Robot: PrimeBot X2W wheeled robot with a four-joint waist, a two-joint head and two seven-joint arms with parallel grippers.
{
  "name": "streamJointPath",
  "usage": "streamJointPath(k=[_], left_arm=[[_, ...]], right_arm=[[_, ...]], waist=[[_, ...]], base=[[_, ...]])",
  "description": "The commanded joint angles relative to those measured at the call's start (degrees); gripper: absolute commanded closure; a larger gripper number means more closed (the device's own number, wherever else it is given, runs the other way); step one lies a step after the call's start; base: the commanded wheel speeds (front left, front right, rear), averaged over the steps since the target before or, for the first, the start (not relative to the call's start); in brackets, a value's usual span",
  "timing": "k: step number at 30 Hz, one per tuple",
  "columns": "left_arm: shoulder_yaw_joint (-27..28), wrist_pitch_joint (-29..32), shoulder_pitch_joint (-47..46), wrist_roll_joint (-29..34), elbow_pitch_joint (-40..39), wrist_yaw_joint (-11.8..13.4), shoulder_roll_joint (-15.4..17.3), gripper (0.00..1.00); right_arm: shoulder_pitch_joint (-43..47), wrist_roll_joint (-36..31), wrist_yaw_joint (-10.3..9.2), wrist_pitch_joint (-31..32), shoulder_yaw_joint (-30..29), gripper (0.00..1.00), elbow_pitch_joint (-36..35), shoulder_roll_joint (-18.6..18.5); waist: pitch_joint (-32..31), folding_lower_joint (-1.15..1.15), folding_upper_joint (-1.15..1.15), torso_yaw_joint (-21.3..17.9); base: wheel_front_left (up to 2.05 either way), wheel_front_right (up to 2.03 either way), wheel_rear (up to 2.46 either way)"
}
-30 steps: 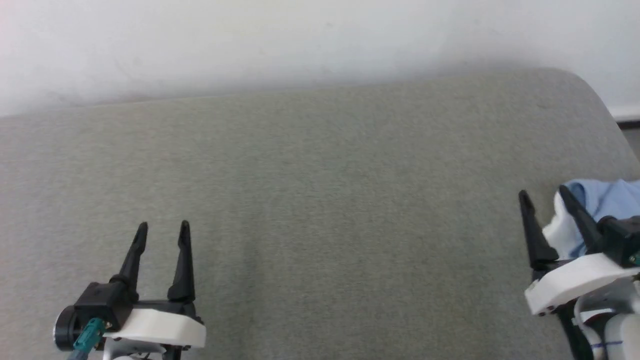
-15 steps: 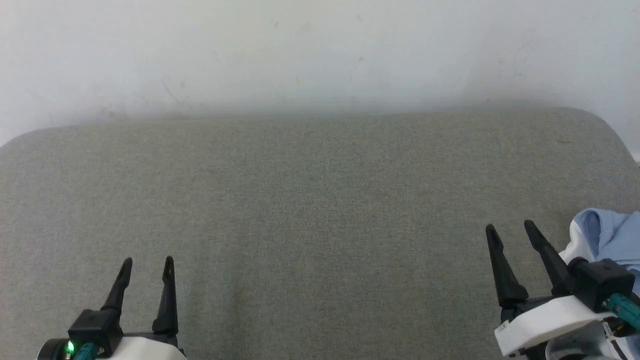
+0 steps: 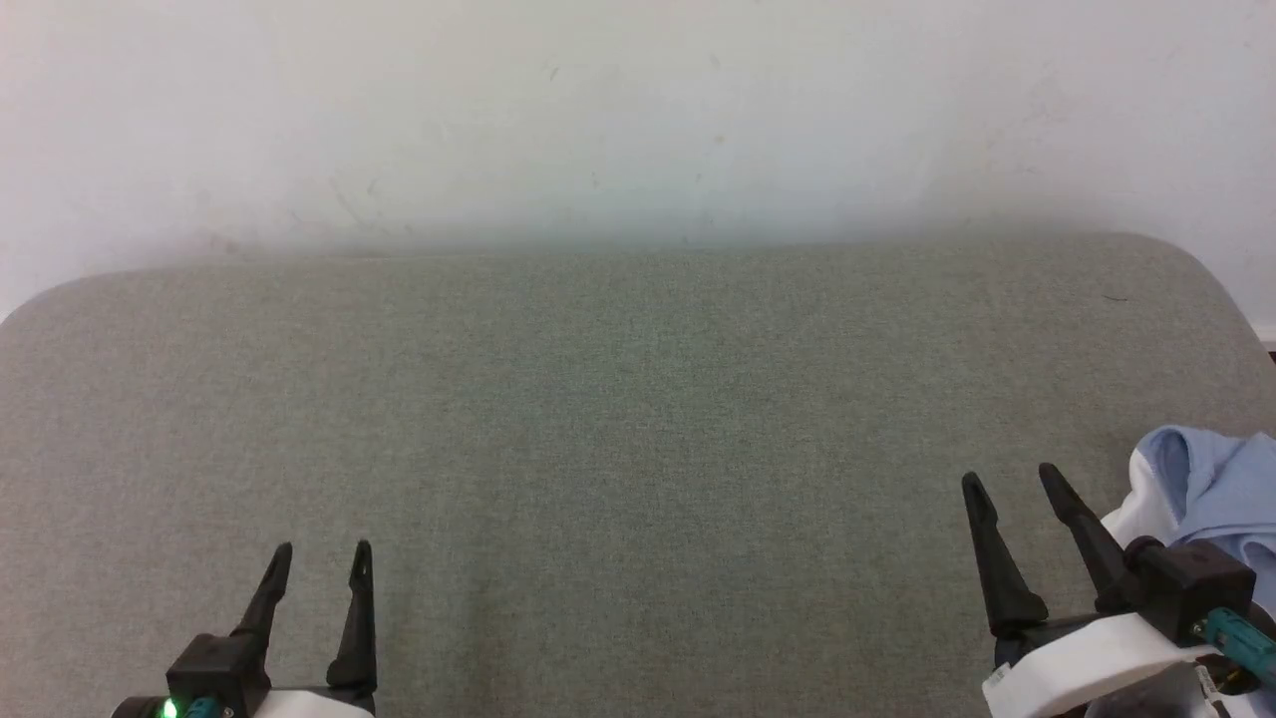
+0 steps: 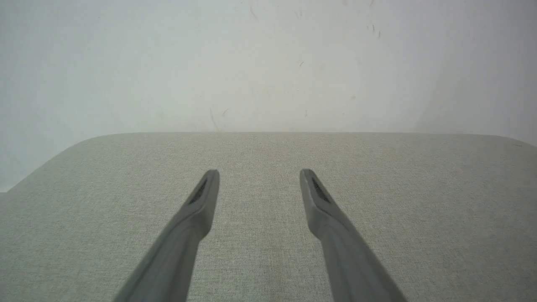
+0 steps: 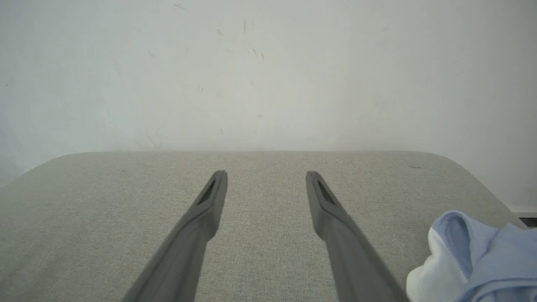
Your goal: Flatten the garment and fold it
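Noted wide grey fabric-topped bench (image 3: 638, 419) against white wall (image 3: 638, 120). Found light blue knit garment with white collar panel (image 3: 1211, 494) bunched at bench's right edge, just beside right hand (image 3: 1007, 477). Recorded right hand and left hand (image 3: 321, 550) both released, fingers apart, holding nothing.

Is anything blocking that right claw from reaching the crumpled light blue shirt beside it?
Nothing visible does. The open right gripper sits beside the light blue knit shirt, bunched on the grey fabric surface; only bare surface lies between.

Left claw (image 3: 322, 547) and right claw (image 3: 1008, 474) spread wide.
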Motion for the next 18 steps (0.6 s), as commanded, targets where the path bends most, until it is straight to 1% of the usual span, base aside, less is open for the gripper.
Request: streamJointPath(k=[1,2,3,18], left_arm=[[0.04,-0.26,0.33,-0.15,0.27,-0.14,0.05,0.0],[0.07,-0.26,0.18,-0.25,0.6,-0.26,0.16,0.0],[0.07,0.02,-0.03,-0.22,0.56,-0.05,0.06,1.0],[0.19,1.6,-0.74,1.04,-0.13,0.0,-0.84,1.0]], right_arm=[[0.62,-0.14,-0.04,-0.03,0.09,0.0,-0.41,0.23],[0.68,-0.11,-0.04,-0.02,0.07,0.0,-0.5,0.23],[0.05,-0.01,0.0,0.0,-0.03,1.0,-0.13,0.01],[-0.77,-1.05,0.0,0.05,-0.09,1.0,0.72,-0.01]], waist=[[0.01,0.0,0.0,0.01],[0.0,0.0,0.0,0.02],[-0.01,0.0,0.0,0.02],[0.05,0.0,0.0,0.13]], base=[[0.0,0.0,0.0],[0.0,0.0,0.0],[0.0,0.0,0.0],[0.0,0.0,0.0]])
